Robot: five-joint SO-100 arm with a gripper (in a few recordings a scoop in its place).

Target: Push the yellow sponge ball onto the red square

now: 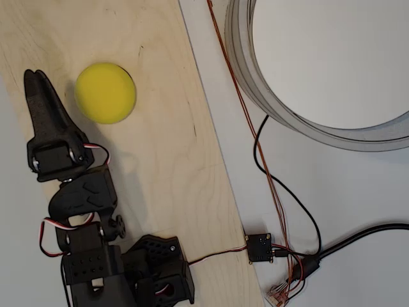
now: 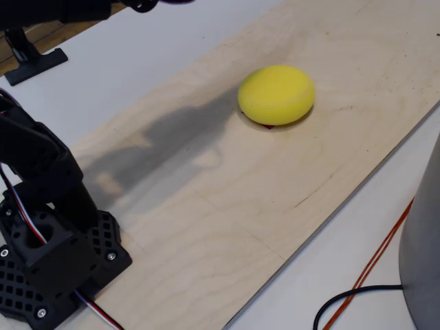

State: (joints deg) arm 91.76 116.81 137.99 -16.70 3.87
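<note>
Already looks close to done: yellow sponge ball (image 1: pixel 105 93) resting on the plywood board (image 1: pixel 166 166), with just a thin sliver of the red square (image 2: pixel 269 126) peeking out from under its near edge in the fixed view. Appears to cover the patch almost wholly, so probably calls for a small correction at most, not a hard shove.

To do it well: keep the end effector (image 1: pixel 37 75) low, with its flat side against the ball's widest part rather than its top, since soft foam likely rolls or squashes under a glancing touch. In the overhead view, approach from the ball's 9 o'clock and nudge slowly toward 3 o'clock only if the patch needs better centring; cannot tell from above where the red lies, hidden as it is beneath the ball. Stop early and draw away gently; an overshoot would likely roll the ball off the patch toward the board's edge and the white worktop (image 1: pixel 319 192), where the orange wire (image 1: pixel 230 77) and the grey ring (image 1: pixel 255 77) lie.

As for the end effector: seen from overhead pointing toward 12 o'clock, jaws pressed together, tips meeting with barely a notch between. Holds nothing. Touches nothing visible; sits near the ball at its 9 o'clock, with a clear strip of bare wood between.
</note>
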